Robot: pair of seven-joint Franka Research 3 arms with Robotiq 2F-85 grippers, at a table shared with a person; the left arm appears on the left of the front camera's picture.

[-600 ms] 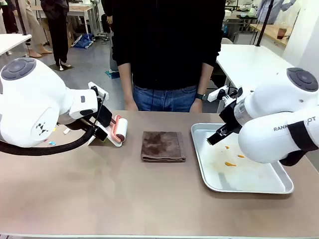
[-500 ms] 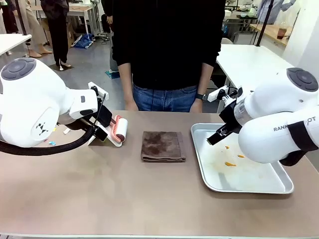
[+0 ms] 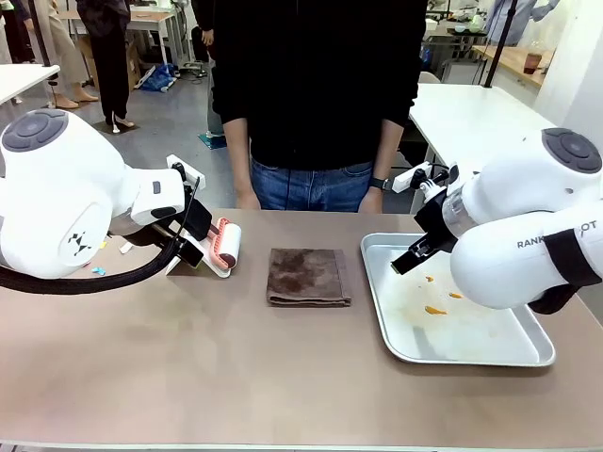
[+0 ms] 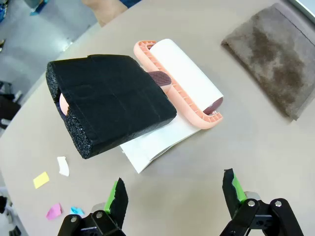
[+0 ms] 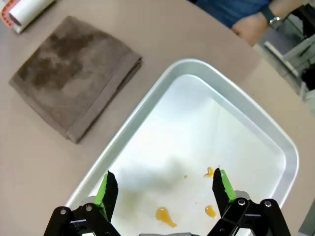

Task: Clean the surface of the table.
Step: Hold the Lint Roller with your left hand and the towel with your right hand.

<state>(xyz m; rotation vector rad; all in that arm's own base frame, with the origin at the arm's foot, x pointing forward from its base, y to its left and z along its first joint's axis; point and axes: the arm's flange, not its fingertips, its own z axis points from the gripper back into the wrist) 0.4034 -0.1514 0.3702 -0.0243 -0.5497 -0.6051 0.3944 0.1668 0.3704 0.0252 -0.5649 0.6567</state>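
taupe table (image 3: 188, 377), cloth (image 3: 308, 276), tray (image 3: 471, 334), lint roller (image 3: 226, 247)

Front camera: fixed, robot's side, faces across table (image 3: 283, 377) toward person (image 3: 316, 94) at far edge; widest view. Left wrist camera: close, tilted down over lint roller (image 4: 182, 78). Right wrist camera: close, looks down on tray (image 5: 197, 128). Brown cloth (image 3: 308, 275) shared by all three views.

A pale grey floor (image 3: 165, 132) runs through the evenly lit room. A white-topped table (image 3: 471, 118) stands at the right and another white table (image 3: 19, 80) at the left edge. Farther back, a wood-topped bench (image 3: 513, 58) sits beside a white wall (image 3: 577, 56). A blue bag (image 3: 158, 77) lies on the floor.
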